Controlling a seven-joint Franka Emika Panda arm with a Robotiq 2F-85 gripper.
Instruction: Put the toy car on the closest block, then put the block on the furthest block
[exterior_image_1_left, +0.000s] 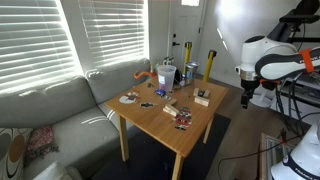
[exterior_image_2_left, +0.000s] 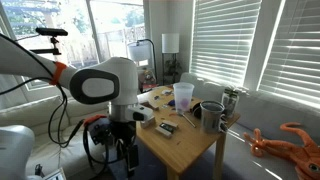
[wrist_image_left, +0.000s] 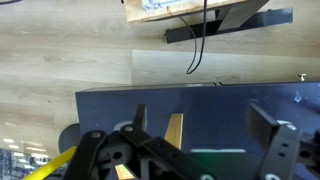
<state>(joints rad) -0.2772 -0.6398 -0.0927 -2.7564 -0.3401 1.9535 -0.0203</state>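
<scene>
Fingers (wrist_image_left: 268, 125) spread wide and empty over the dark rug (wrist_image_left: 200, 100) (off the desk (exterior_image_1_left: 150, 116)); a pale block (exterior_image_1_left: 202, 96) sits near cups (exterior_image_1_left: 165, 73).

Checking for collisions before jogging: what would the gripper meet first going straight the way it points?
Probably the dark rug: the gripper points down at it, with nothing visible in between, though depth is unclear.

Small dark toy car (exterior_image_1_left: 182, 118) on the wooden table (exterior_image_1_left: 150, 122), pale block (exterior_image_1_left: 202, 97) nearby, apart
</scene>
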